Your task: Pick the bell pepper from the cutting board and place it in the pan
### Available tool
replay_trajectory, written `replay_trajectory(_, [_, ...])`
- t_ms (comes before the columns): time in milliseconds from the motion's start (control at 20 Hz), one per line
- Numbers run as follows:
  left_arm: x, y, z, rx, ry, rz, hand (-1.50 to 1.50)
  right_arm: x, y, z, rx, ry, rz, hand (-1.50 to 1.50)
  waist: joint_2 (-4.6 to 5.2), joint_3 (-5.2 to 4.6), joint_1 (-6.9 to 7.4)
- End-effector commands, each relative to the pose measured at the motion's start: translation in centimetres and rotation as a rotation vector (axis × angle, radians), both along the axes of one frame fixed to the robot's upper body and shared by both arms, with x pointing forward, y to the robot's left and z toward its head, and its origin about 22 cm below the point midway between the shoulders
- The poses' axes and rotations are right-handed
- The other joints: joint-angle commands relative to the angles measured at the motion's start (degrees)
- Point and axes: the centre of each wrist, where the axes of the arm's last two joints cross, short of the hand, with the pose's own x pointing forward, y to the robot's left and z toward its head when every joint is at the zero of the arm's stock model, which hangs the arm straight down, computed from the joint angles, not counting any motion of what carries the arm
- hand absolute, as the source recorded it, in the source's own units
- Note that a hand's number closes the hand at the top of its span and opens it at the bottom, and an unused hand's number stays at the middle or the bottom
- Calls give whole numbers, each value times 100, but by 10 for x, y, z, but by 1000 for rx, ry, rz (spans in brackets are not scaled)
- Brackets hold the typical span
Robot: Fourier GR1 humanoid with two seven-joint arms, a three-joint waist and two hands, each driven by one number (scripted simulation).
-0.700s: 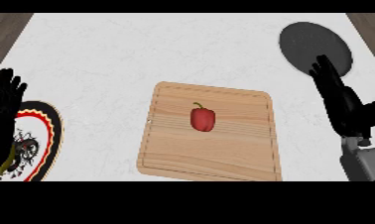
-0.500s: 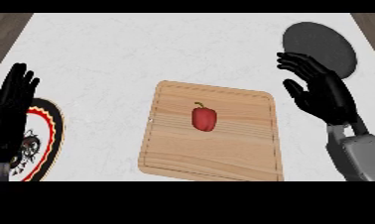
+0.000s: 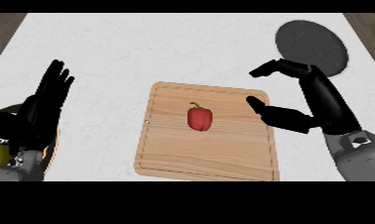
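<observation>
The bell pepper [image 3: 199,118] lies near the middle of the cutting board [image 3: 207,158], bare wood all round it. The right hand [image 3: 304,104] hovers at the board's right edge, fingers and thumb spread, holding nothing. Behind it, the pan [image 3: 311,46] sits near the surface's [image 3: 147,44] far right corner. The left hand [image 3: 44,104] rests open at the left edge.

Open board [image 3: 205,153] all round bell pepper [image 3: 199,118]; no obstacle.
</observation>
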Motion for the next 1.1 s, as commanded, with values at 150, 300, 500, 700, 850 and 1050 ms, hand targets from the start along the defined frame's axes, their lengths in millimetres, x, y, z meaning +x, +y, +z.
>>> replay_trajectory(150, [15,-28,5,-21,17,-28,0,-35,5,31,-308,-75,-36,-150,38,10,117])
replay_trajectory(300, [20,-6,0,4,32,-38,0,-36,12,61,-422,-97,-16,-150,51,6,179])
replay_trajectory(500, [19,-14,10,-24,16,-73,0,-31,53,77,-516,-50,-16,-150,53,4,307])
replay_trajectory(700, [30,-25,14,-12,14,-75,0,-20,78,81,-763,-5,-40,-150,63,-2,347])
replay_trajectory(850, [25,-29,10,-8,3,-69,0,-8,105,88,-842,34,-28,-150,67,4,360])
replay_trajectory(1050, [33,-33,1,-26,33,-71,0,-5,135,66,-991,161,20,-150,77,4,302])
